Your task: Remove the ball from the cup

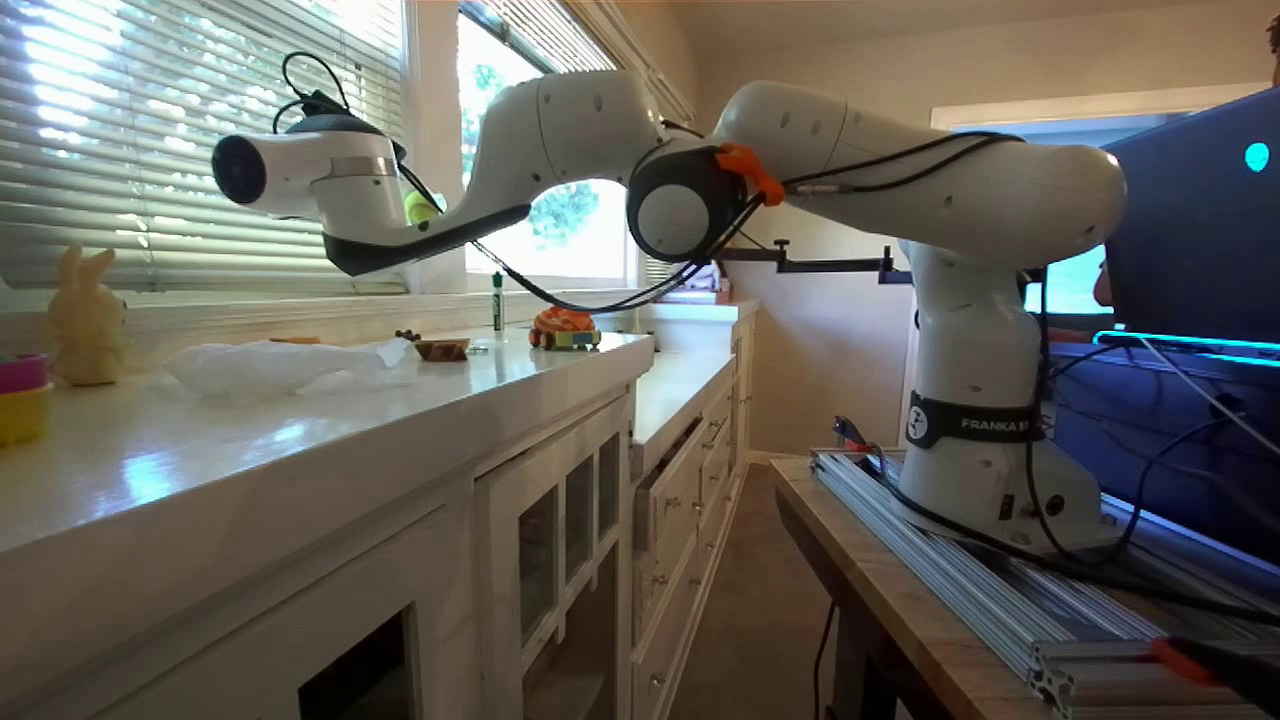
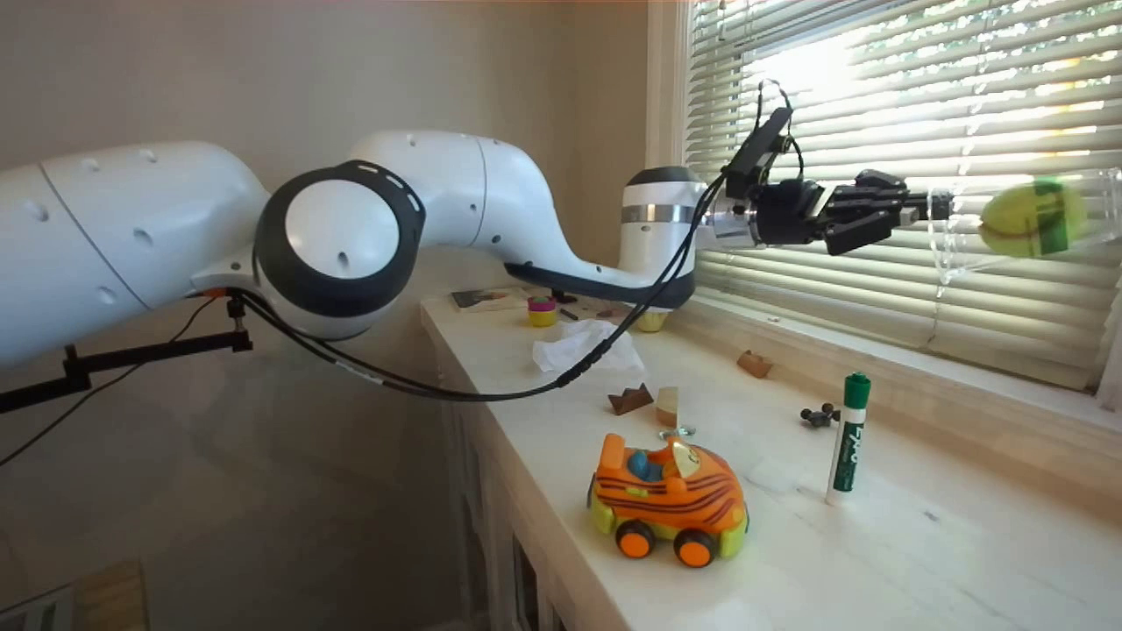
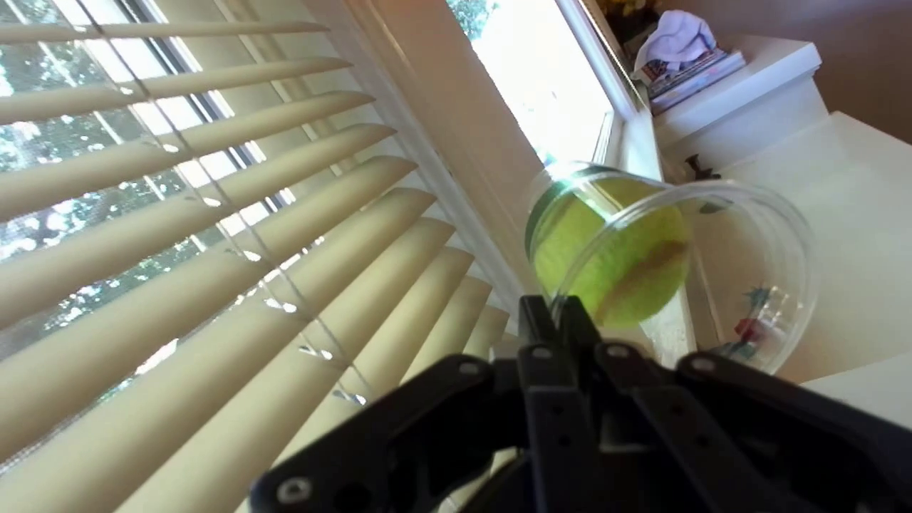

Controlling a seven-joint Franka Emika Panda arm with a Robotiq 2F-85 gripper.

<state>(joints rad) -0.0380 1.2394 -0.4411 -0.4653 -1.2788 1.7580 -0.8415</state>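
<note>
Jaws pinched tight on clear, round-rimmed cup [image 3: 792, 249]; fuzzy yellow-green ball [image 3: 641, 263] inside.

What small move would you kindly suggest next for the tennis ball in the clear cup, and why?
I'd probably rotate the hand a little, tipping the clear cup mouth-down over the countertop: it is pinched by the rim and held roughly sideways, with the tennis ball inside, so that ball might roll out.

Around me it's looking like a home: pale slatted blinds [image 1: 190, 110] are hanging upper left, long white glossy-topped cabinets [image 1: 455, 540] running lower left.
</note>
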